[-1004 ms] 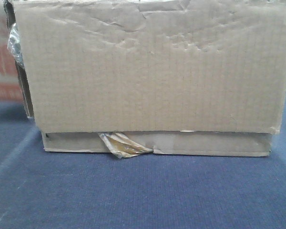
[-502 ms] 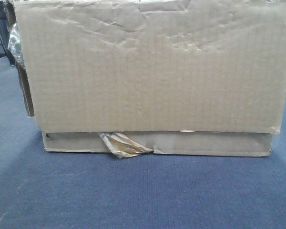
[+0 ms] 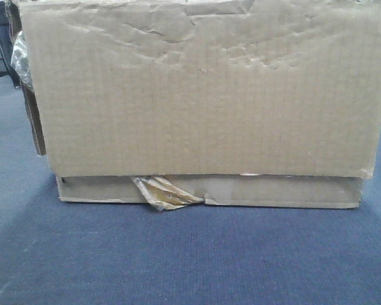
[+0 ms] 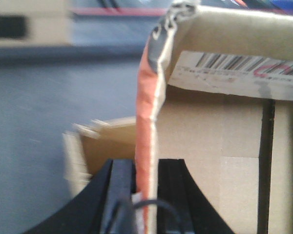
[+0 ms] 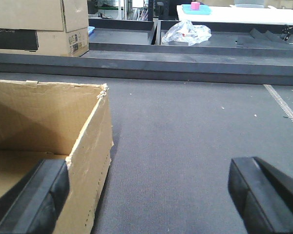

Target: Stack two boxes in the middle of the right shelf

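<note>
**A:** Front view first. The box [image 3: 203, 95] fills it, with a dented face and torn tape [image 3: 165, 192] curling at the lower seam, and blue carpet [image 3: 178, 260] below.

**B:** Anything different from a second ago?

**A:** The box sits in exactly the same spot in the frame. But the pale, red-marked thing behind its left corner is gone, and a dark shape [image 3: 0, 25] stands there instead. I'd say only the red-marked thing moved and the box stayed put — so it's standing on the carpet.

**B:** Left wrist?

**A:** The left gripper [image 4: 145, 170] has its black fingers pressed together on the box's orange-edged wall, pinching it.

**B:** Right wrist?

**A:** The right gripper [image 5: 146, 195] is spread wide, one finger over an open carton [image 5: 49, 117] and the other out over the carpet, gripping nothing. Whether that's the same box or the second one, I can't tell.

**B:** And the shelf?

**A:** The right shelf middle shows in no view — so I'd judge the stacking is yet to come.
</note>
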You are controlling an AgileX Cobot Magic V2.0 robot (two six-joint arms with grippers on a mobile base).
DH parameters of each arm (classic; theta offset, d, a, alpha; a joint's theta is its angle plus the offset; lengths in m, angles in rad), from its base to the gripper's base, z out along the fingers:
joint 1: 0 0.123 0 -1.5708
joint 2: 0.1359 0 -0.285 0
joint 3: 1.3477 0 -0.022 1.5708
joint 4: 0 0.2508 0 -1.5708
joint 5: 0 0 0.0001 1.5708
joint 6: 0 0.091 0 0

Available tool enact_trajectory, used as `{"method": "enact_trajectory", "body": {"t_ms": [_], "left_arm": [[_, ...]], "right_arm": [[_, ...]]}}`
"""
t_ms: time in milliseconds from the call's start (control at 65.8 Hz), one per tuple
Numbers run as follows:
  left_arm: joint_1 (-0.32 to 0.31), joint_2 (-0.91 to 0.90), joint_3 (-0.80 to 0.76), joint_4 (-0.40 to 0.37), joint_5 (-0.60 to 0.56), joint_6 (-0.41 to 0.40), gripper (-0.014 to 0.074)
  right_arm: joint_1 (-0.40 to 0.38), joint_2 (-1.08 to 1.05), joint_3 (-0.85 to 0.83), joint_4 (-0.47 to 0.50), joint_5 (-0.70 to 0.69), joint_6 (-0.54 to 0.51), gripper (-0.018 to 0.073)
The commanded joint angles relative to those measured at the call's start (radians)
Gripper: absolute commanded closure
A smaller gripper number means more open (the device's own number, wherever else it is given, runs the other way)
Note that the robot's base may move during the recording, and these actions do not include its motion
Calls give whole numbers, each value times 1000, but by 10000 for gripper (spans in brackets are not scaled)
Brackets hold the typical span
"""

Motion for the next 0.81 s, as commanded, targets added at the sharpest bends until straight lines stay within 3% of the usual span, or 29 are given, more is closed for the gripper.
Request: {"method": "enact_trajectory", "body": {"t_ms": [0,198,259,563,791], "left_arm": [[-61,44,-6,20,-36,-32,708],[-129,148,-6,205,5,-122,708],[-133,178,-6,226,23,-124,708],[-140,293,-6,154,30,-124,708],[-140,312,-6,155,28,-124,708]], "right_arm": [[3,5,-9,-6,-20,0,0],[3,5,-9,-6,-19,0,0],[3,5,-9,-6,-19,0,0],[3,5,-9,-6,-19,0,0],[3,5,-9,-6,-19,0,0]]}}
